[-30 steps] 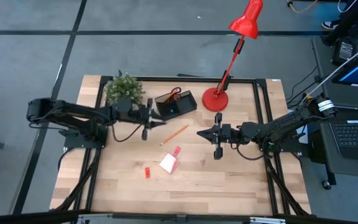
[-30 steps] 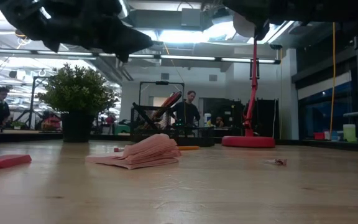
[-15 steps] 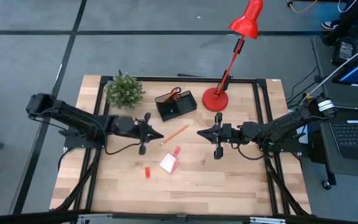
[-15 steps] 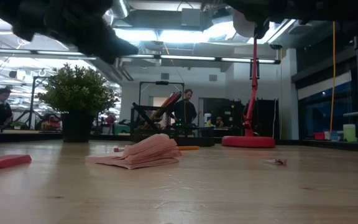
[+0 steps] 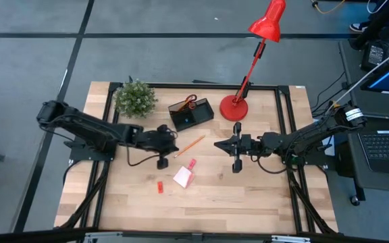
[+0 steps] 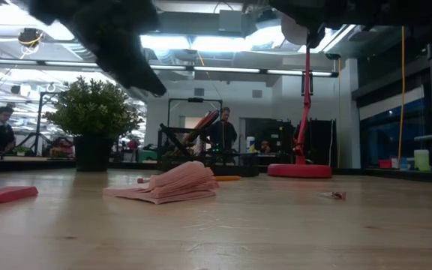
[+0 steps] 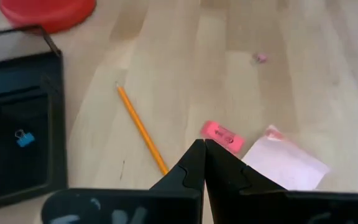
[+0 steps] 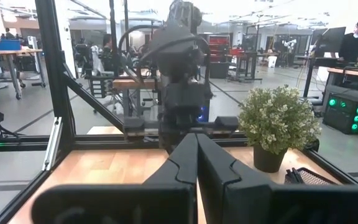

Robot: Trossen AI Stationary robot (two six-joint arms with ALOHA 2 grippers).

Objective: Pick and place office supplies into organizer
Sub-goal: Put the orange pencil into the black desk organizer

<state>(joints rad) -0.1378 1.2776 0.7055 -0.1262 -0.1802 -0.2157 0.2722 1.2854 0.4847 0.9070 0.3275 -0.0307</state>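
You have a small green potted plant at the bench's far left corner, a red desk lamp on its round base at the far edge, a laptop off to the right, people standing in the room behind

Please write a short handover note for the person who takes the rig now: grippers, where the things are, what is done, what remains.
Left gripper: shut, empty, above the orange pencil.
Right gripper: shut, empty, waiting mid-table.
Organizer holds the red-handled scissors and a blue clip.
Left on the table: pencil, pink eraser, note pad, small red block.
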